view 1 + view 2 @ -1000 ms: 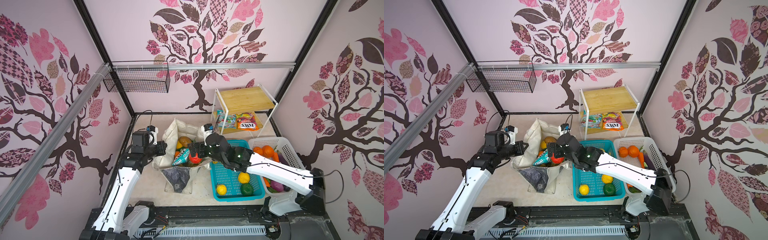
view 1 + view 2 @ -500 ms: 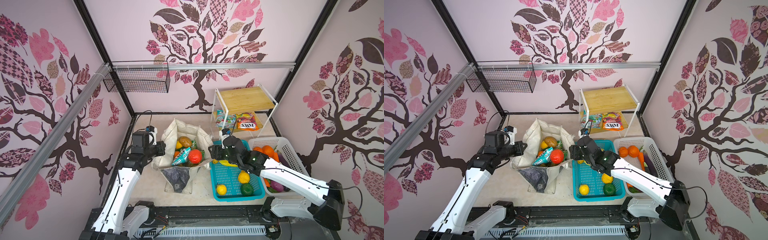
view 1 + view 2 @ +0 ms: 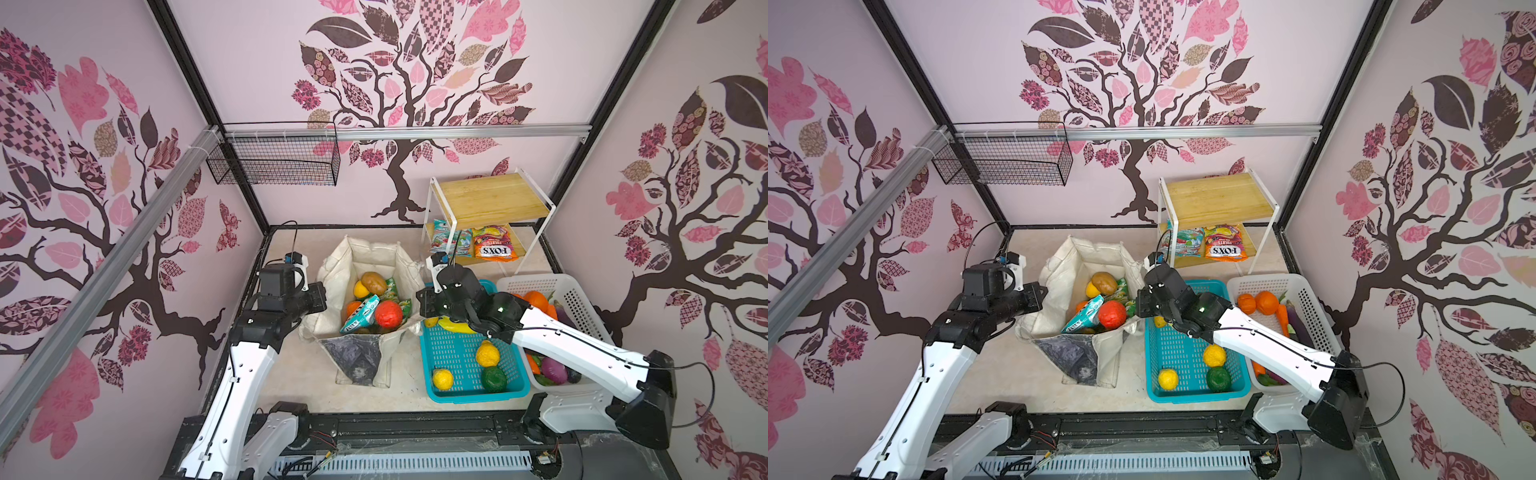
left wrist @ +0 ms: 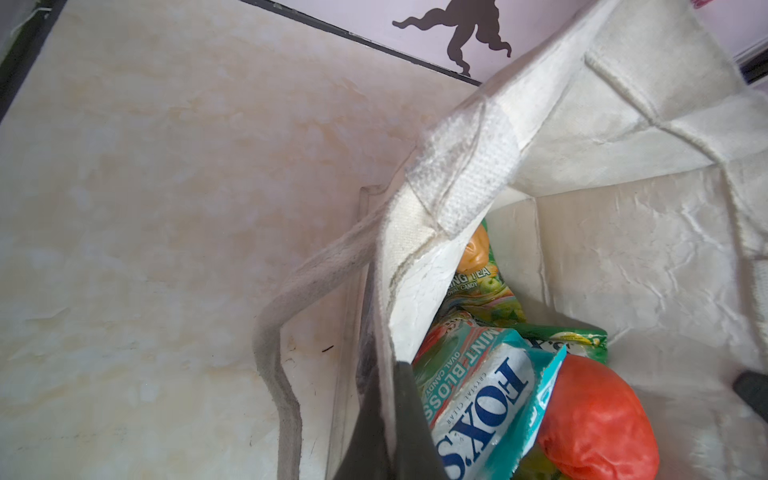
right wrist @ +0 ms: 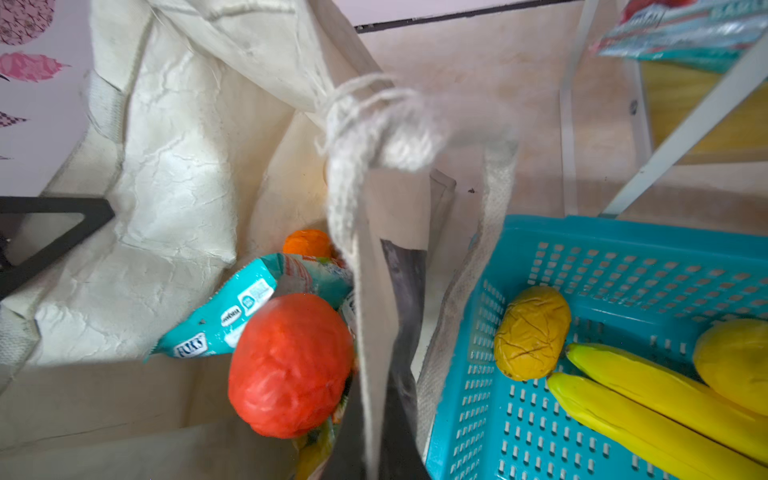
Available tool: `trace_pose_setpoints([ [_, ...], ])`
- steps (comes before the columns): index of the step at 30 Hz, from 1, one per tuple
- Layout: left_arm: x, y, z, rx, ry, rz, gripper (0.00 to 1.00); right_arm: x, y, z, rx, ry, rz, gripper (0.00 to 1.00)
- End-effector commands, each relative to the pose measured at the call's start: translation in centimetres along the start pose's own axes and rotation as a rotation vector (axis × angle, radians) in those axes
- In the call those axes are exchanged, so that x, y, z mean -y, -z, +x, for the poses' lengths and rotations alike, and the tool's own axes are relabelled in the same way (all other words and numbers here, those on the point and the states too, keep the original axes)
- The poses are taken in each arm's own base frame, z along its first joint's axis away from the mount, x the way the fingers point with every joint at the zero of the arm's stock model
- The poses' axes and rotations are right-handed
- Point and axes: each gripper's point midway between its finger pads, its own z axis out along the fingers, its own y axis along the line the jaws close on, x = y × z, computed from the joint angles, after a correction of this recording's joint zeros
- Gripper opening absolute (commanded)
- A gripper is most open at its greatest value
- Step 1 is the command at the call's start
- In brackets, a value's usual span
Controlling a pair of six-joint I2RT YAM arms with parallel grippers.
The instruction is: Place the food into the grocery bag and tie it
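The grocery bag point(image 3: 374, 257) is clamped at its left rim by the left pincer point(image 3: 323, 296). The right pincer point(image 3: 420, 307) is closed, apparently on the right rim, with the bananas point(image 3: 455, 327) just to its right.

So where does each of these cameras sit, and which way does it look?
Both top views: twin eyes high at the front, looking down on the grocery bag, teal basket, left arm and right arm whole.
Left wrist: on the left arm, peering into the bag over its rim; what looks like one dark jaw meets the fabric.
Right wrist: on the right arm, above bag and basket; its own jaws hardly show.
Shared: both wrist views catch the red fruit and teal packet.
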Motion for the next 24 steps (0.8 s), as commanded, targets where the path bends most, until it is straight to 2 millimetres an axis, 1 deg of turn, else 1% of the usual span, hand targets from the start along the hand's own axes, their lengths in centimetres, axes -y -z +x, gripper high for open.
trace_pose_setpoints([
  [1,1.0,3.7,-4.4,0.118,-0.006,-0.023,0.00,-0.3,2.6,-4.7,0.130,0.035,0.046,0.00],
  [4,1.5,5.5,-6.5,0.165,-0.012,-0.035,0.00,-0.9,2.9,-5.6,0.129,0.052,0.043,0.00],
  [6,1.3,6.1,-7.1,0.181,-0.016,-0.061,0.00,-0.8,2.7,-5.7,0.123,0.061,0.062,0.00],
  [8,1.2,6.2,-7.2,0.188,-0.016,-0.069,0.00,-0.6,2.9,-5.9,0.131,0.061,0.076,0.00],
  [9,1.4,5.9,-7.0,0.185,-0.016,-0.052,0.00,-0.8,2.8,-6.0,0.134,0.057,0.065,0.00],
  [10,2.0,5.3,-6.5,0.167,-0.015,-0.005,0.00,-1.3,2.6,-5.9,0.128,0.058,0.039,0.00],
  [12,3.1,4.0,-5.4,0.112,-0.001,0.073,0.00,-2.1,1.8,-5.7,0.107,0.062,0.008,0.00],
  [13,3.3,3.3,-4.7,0.082,0.010,0.098,0.00,-2.3,1.3,-5.6,0.092,0.063,0.007,0.00],
  [15,3.3,2.3,-4.1,0.072,0.030,0.116,0.00,-2.3,0.4,-5.3,0.073,0.072,0.016,0.00],
  [17,2.9,1.5,-3.7,0.075,0.038,0.108,0.00,-2.2,-0.5,-5.0,0.067,0.083,0.027,0.00],
  [19,2.6,0.9,-3.2,0.050,0.032,0.098,0.00,-1.6,-1.4,-4.7,0.063,0.089,0.058,0.00],
  [24,2.8,0.7,-2.9,0.043,0.032,0.115,0.00,-0.2,-2.9,-4.0,0.049,0.115,0.139,0.00],
])
